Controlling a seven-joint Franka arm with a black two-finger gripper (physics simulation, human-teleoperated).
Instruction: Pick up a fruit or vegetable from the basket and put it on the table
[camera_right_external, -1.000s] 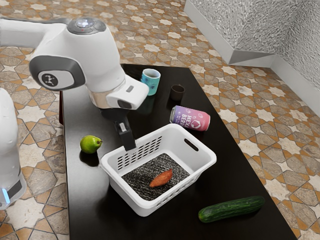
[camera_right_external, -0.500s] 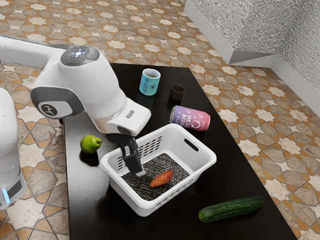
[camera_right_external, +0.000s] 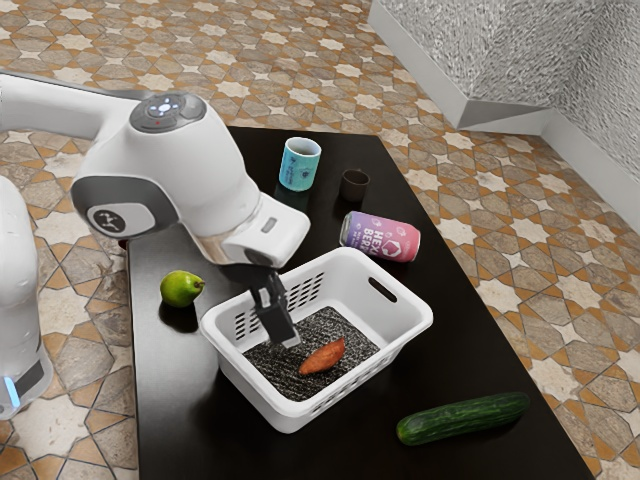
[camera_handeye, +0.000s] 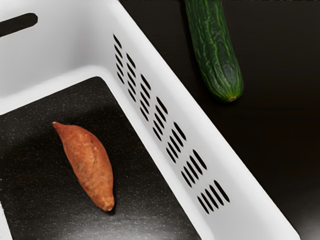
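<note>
My gripper (camera_right_external: 284, 330) hangs inside the outline of the white basket (camera_right_external: 400, 325), over its dark speckled floor; how it stands is hard to make out. An orange-brown sweet potato (camera_right_external: 323, 357) lies on the basket floor, just to the exterior view's right of the gripper and apart from it. In the wrist view the whole sweet potato (camera_handeye: 87, 165) shows on the floor, near the slotted side wall of the basket (camera_handeye: 150, 65).
Outside the basket lie a cucumber (camera_right_external: 463, 418), also seen in the wrist view as a green cucumber (camera_handeye: 215, 50), a green pear (camera_right_external: 181, 288) and a pink-purple can (camera_right_external: 381, 237). A teal mug (camera_right_external: 299, 165) and dark cup (camera_right_external: 354, 185) stand at the black table's (camera_right_external: 180, 390) far end.
My hand has moved from beside the basket's rim toward the exterior view's right, in over the basket and closer to the sweet potato. The sweet potato and the other objects have kept their places.
</note>
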